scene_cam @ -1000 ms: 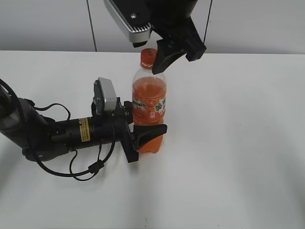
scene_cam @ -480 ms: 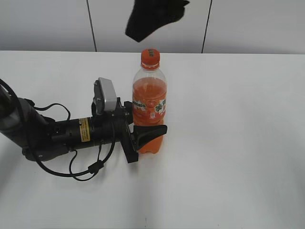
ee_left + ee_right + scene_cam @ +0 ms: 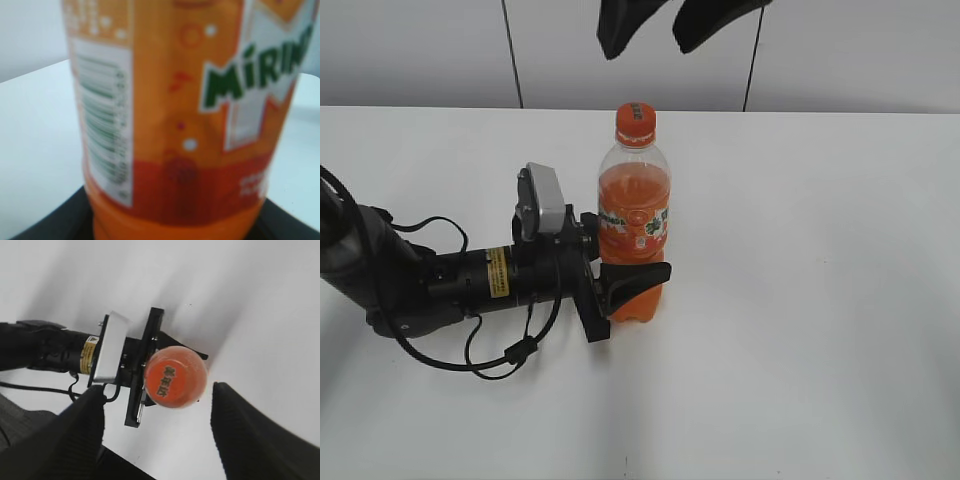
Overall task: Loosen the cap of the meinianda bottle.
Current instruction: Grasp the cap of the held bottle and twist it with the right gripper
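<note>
The meinianda bottle (image 3: 633, 215) stands upright on the white table, clear plastic with orange liquid and an orange, white and green label. Its orange cap (image 3: 635, 116) sits on the neck; from above it shows in the right wrist view (image 3: 175, 375) with a dark mark. My left gripper (image 3: 628, 285) lies low on the table and is shut on the bottle's lower body; the label (image 3: 190, 115) fills the left wrist view. My right gripper (image 3: 650, 22) is open above the cap, apart from it; its two fingers (image 3: 158, 432) spread wide below the cap in the right wrist view.
The white table (image 3: 820, 300) spreads around the bottle. A grey wall with dark vertical seams (image 3: 510, 50) stands behind it. The left arm's black body and cables (image 3: 440, 285) lie on the table to the left of the bottle.
My right gripper has risen from the cap to the top of the view, with its fingers still apart. The bottle and the left gripper have not moved.
</note>
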### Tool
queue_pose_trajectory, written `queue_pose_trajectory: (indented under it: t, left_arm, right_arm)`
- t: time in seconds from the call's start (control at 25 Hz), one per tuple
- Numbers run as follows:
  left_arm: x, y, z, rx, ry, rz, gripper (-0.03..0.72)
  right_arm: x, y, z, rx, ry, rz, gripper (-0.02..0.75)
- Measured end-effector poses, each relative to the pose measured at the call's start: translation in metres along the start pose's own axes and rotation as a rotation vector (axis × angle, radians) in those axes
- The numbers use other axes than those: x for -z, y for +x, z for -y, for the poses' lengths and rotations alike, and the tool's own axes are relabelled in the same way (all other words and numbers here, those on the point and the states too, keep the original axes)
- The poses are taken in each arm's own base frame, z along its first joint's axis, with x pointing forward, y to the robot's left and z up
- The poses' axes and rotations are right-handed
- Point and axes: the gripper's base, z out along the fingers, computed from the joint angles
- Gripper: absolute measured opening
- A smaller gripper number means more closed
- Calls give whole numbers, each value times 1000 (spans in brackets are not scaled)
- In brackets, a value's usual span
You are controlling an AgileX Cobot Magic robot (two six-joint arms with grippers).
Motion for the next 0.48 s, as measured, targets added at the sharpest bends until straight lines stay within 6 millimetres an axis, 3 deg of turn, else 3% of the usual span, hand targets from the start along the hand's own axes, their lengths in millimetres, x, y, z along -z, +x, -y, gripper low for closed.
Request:
queue_pose_trajectory:
  t: [0.48]
  left_arm:
    - [0,0,0,0,0,0,386]
  right_arm:
    - [-20,6,6,-100,42,-58,500]
